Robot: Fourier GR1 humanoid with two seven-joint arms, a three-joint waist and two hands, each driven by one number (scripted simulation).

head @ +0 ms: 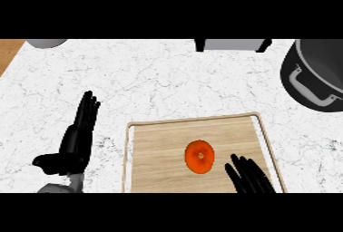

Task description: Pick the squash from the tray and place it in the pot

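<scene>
Right hand (251, 176) over tray (161, 136), fingers straight, holding nothing, just at 4 o'clock of squash (199, 156). Squash lies mid-tray, ungrasped. Step, I judge: the reach. Next calls for curling round squash, lifting, then carrying to pot (292, 63) at 2 o'clock. Left hand (77, 140) open, resting at 9 o'clock.

A white marbled counter (167, 77) is seen from steeply above; a wooden tray (161, 149) with a raised rim is set on it at the lower middle. An orange squash (199, 156) is laid on the tray's boards, near their middle. The right hand (251, 176) is held over the tray just right of the squash, fingers straight, a narrow gap being left between them. The left hand (77, 138) is shown over the counter left of the tray, fingers straight and pointed away. A dark pot (292, 59) with a pale handle (309, 89) is placed at the upper right, well apart from the tray; a grey box (231, 44) on black feet is cut off by the top edge.
</scene>
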